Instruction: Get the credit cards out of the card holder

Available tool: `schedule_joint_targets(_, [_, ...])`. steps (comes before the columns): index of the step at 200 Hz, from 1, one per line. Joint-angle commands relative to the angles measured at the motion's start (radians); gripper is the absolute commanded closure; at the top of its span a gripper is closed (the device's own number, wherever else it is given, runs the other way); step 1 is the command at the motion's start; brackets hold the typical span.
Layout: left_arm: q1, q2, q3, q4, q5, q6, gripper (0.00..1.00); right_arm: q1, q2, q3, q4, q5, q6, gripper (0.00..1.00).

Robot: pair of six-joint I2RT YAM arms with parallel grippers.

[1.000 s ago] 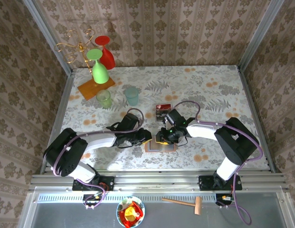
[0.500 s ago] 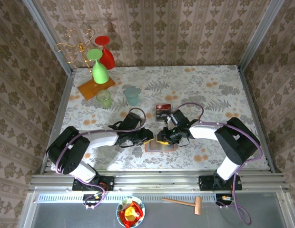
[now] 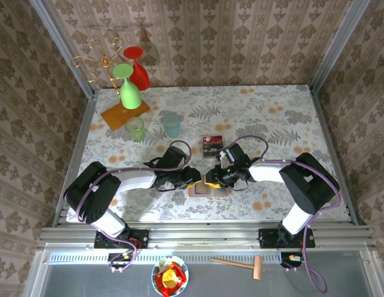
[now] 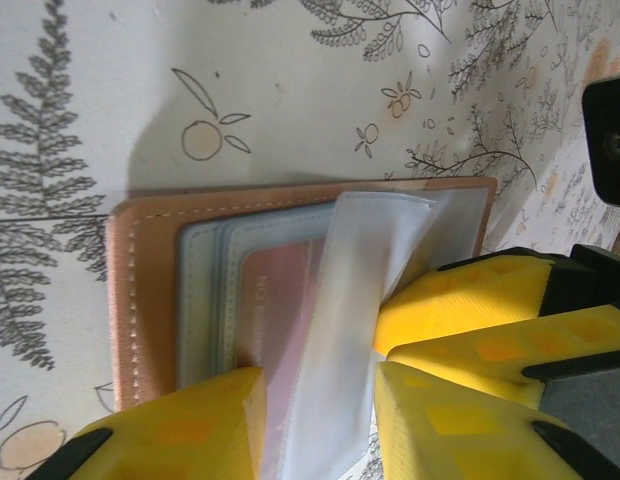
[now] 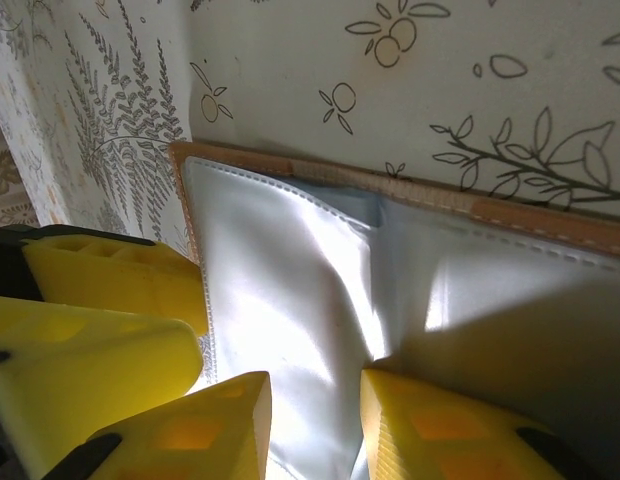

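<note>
The card holder (image 3: 210,189) lies open on the flowery table (image 3: 272,111), near the front edge, right between the two grippers. The left gripper (image 3: 193,179) is at its left side and the right gripper (image 3: 212,179) is at its right side, and the two almost meet over it. One red and black card (image 3: 212,143) lies on the table just behind the card holder, apart from it. From the left wrist you can see the card holder (image 4: 140,300) with its tan edge and grey-blue pockets. A pink card (image 4: 280,320) with white letters sits inside a pocket. A see-through flap (image 4: 360,280) stands up from the pockets and runs down between the yellow fingers of the left gripper (image 4: 318,420). Those fingers are apart, with a gap beside the flap, so they are not squeezing it. The right gripper's yellow fingers (image 4: 470,300) touch the flap from the right. From the right wrist, the shiny flap (image 5: 280,290) fills the space between the fingers of the right gripper (image 5: 315,430). I cannot tell if they pinch it. The tan edge of the card holder (image 5: 550,228) runs along the top.
</note>
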Motion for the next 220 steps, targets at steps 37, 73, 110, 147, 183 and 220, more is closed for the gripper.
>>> schedule_joint_targets(37, [-0.009,0.042,-0.010,0.112,0.046,-0.043,0.72,-0.008,0.009,-0.017,0.006,-0.014,0.015,0.68])
schedule_joint_targets(73, [-0.009,0.040,-0.009,0.116,0.051,-0.041,0.73,-0.008,-0.010,-0.004,-0.008,-0.015,0.014,0.66])
schedule_joint_targets(110, [-0.009,0.032,-0.004,0.118,0.054,-0.037,0.72,-0.008,-0.096,0.032,-0.102,0.008,-0.002,0.61])
schedule_joint_targets(147, [-0.010,0.033,0.028,0.099,0.071,-0.020,0.72,-0.009,-0.190,0.068,-0.220,0.045,-0.033,0.60])
schedule_joint_targets(183, [-0.018,0.036,0.065,0.071,0.074,-0.008,0.69,-0.021,-0.259,0.082,-0.296,0.084,-0.045,0.60])
schedule_joint_targets(220, [-0.027,0.056,0.109,0.049,0.085,0.001,0.64,-0.043,-0.317,0.079,-0.321,0.089,-0.041,0.59])
